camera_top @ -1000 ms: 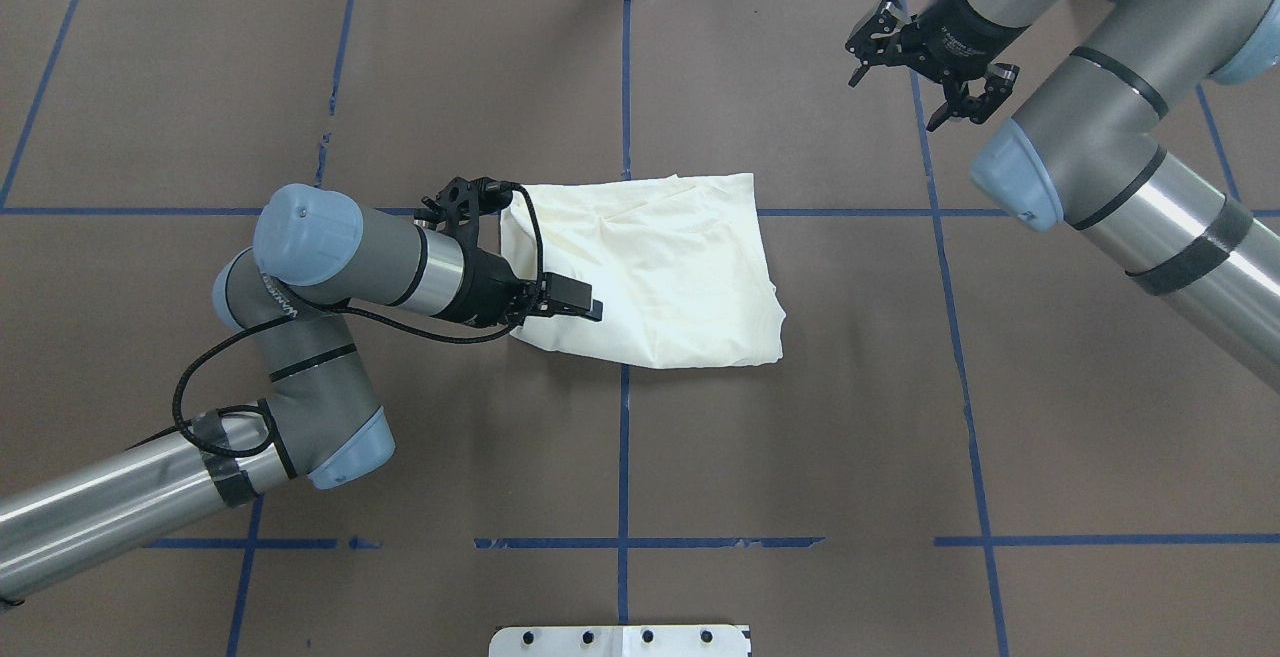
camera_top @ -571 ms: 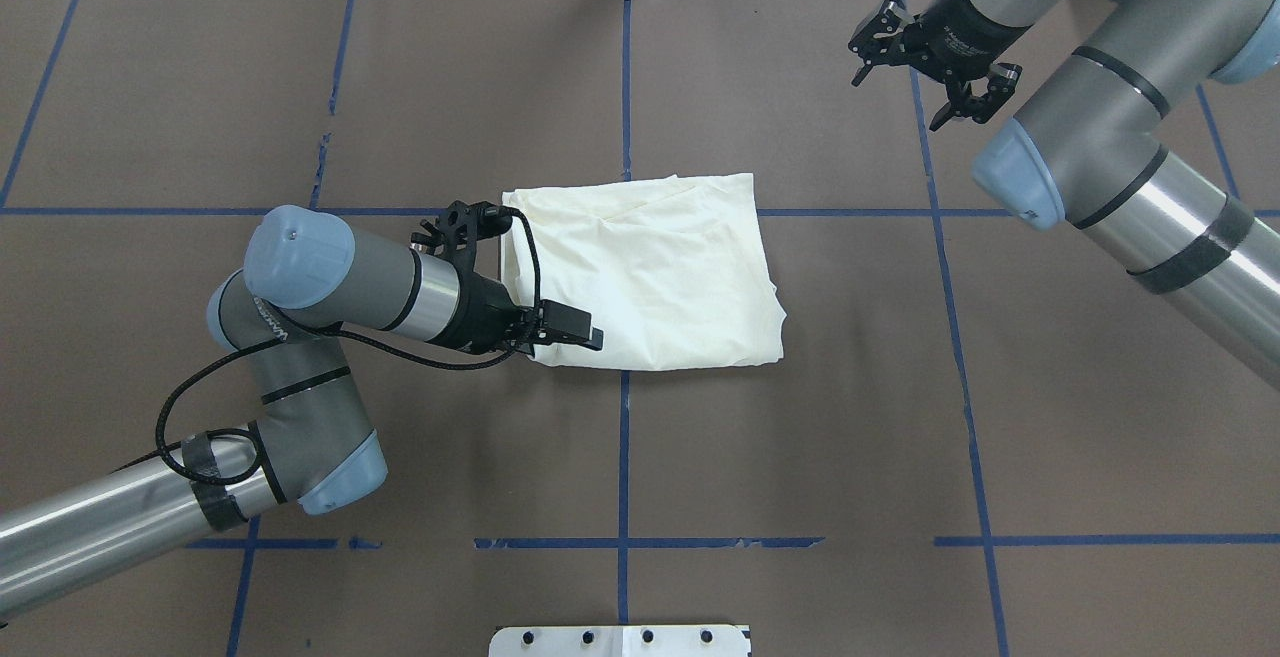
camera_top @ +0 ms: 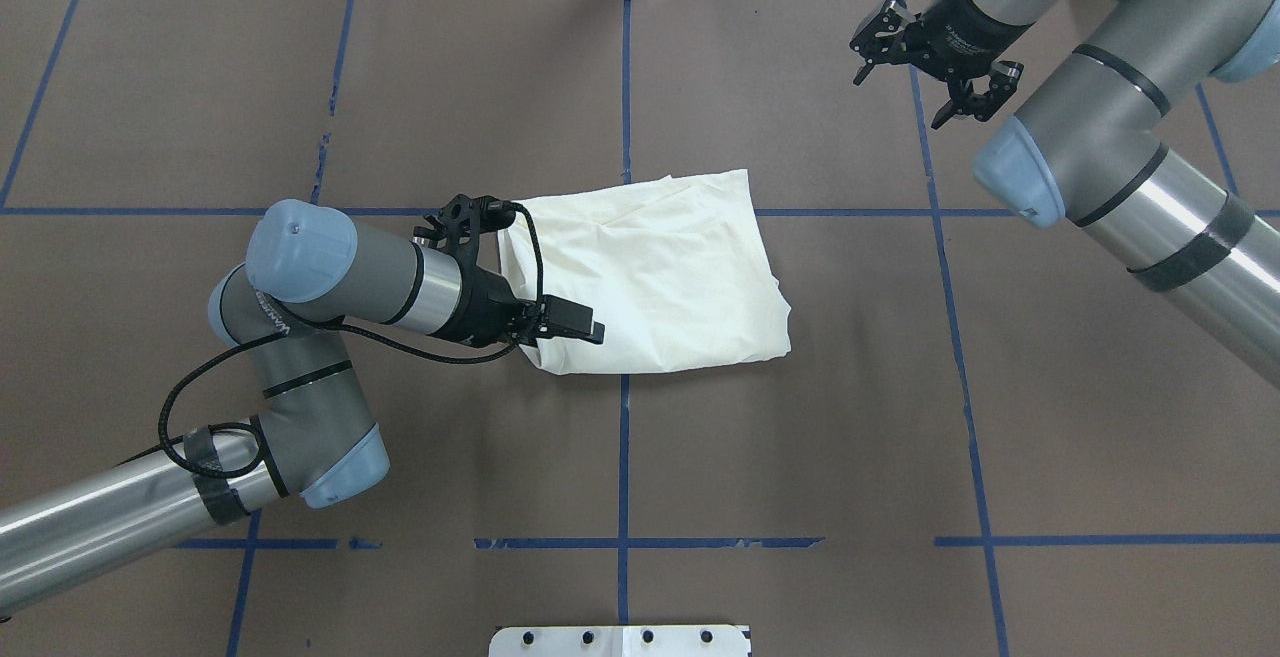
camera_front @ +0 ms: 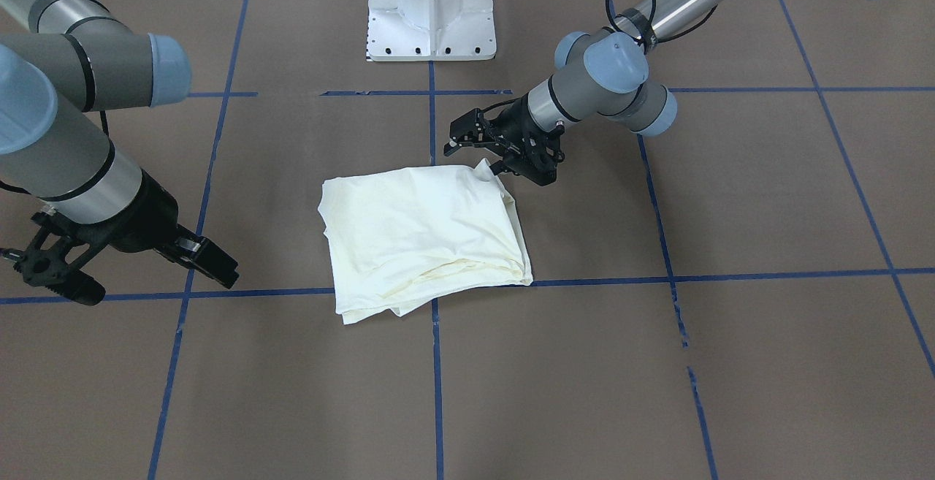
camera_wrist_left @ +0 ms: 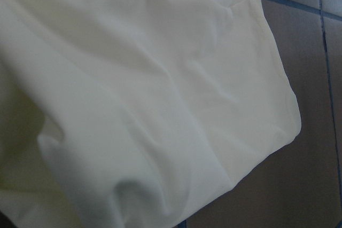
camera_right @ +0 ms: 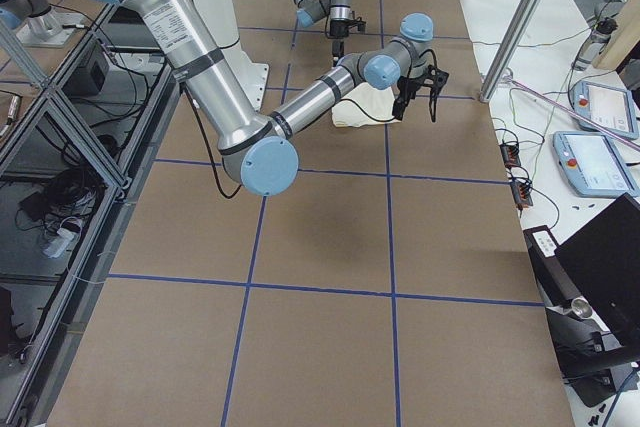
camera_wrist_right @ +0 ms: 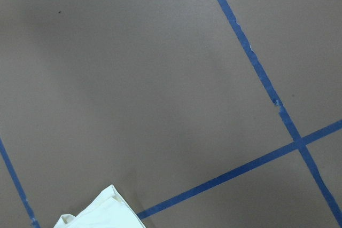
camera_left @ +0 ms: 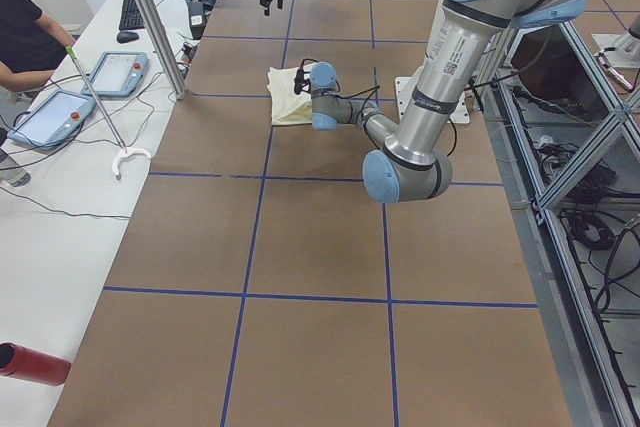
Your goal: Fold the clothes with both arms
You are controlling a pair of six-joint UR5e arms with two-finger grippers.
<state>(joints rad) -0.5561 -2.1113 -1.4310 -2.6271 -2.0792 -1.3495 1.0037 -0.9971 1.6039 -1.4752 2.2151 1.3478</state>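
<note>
— Since a second ago the shirt (camera_top: pixel 660 277) has been nudged. Its corner nearest the robot on the right has slid a little outward, and its far edge now slants more than it did.

— And the arms?

— The left gripper (camera_top: pixel 505 297) backed off a touch, then came in again to the shirt's left edge. The right gripper (camera_top: pixel 922 62) has barely moved.

— Where does the shirt lie?

— Near the middle of the table (camera_top: pixel 800 457), folded into a rough rectangle with the plain cream side up. It covers the spot where two of the blue tape lines (camera_top: pixel 623 437) cross, and most of it lies on the robot's side of that crossing.

— Is the left gripper holding it?

— I can't tell. It is low at the shirt's left edge, right against the cloth. In the front-facing view a corner of the shirt rises in a small peak beside it. The fingertips are hidden by the gripper's own body and the fabric. The left wrist view is filled with rumpled cream cloth, close up, with a strip of table at the right.

— The right one?

— Up in the air over the table's far right part, well apart from the shirt, jaws spread wide. The right wrist view shows table, tape lines and one corner of the shirt at the bottom edge.
</note>
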